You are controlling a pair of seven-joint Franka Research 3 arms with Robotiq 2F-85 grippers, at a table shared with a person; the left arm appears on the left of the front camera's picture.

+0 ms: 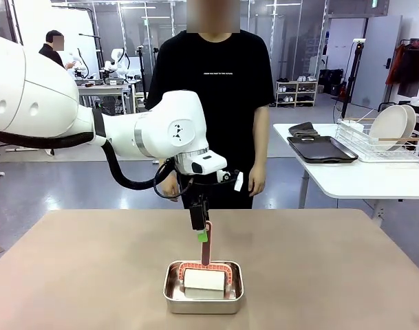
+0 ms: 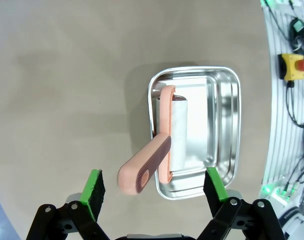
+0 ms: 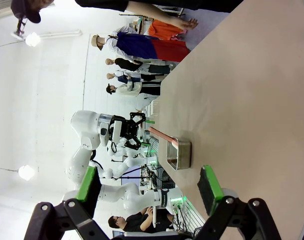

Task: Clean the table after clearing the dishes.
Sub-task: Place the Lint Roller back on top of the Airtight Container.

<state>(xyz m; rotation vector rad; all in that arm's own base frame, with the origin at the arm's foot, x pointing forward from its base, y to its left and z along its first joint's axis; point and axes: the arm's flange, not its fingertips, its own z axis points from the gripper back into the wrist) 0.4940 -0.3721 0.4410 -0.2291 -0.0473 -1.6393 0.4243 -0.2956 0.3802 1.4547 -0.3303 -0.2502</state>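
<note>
tan-beige and matte, the table (image 1: pixel 78 275) spreads across the front view with rounded far corners. near its front middle sits a small shiny steel pan (image 1: pixel 203 287). inside it lies a lint roller (image 1: pixel 204 273) with a white roll, a salmon-pink frame and a pink handle that sticks up out of the pan.

the left arm reaches in from the left side, its wrist bent down, and the left gripper (image 1: pixel 203 232) hangs over the pan just above the handle tip. in the left wrist view the left gripper (image 2: pixel 154 187) has its green-padded fingers spread wide, holding nothing; the handle end lies between the two pads with a gap on each side, and the pan (image 2: pixel 224 125) sits below it on the bare tabletop.

in the right wrist view the right gripper (image 3: pixel 149 187) is also spread wide and empty, above the tabletop well apart from the pan (image 3: pixel 183 154).

a person in a black t-shirt (image 1: pixel 209 82) stands at the far edge, hands (image 1: pixel 256 184) hanging down. two white plates (image 1: pixel 391 127) stand in a wire rack (image 1: pixel 374 146) on a white side table (image 1: pixel 353 179) at the right, beside dark trays (image 1: pixel 320 148).
</note>
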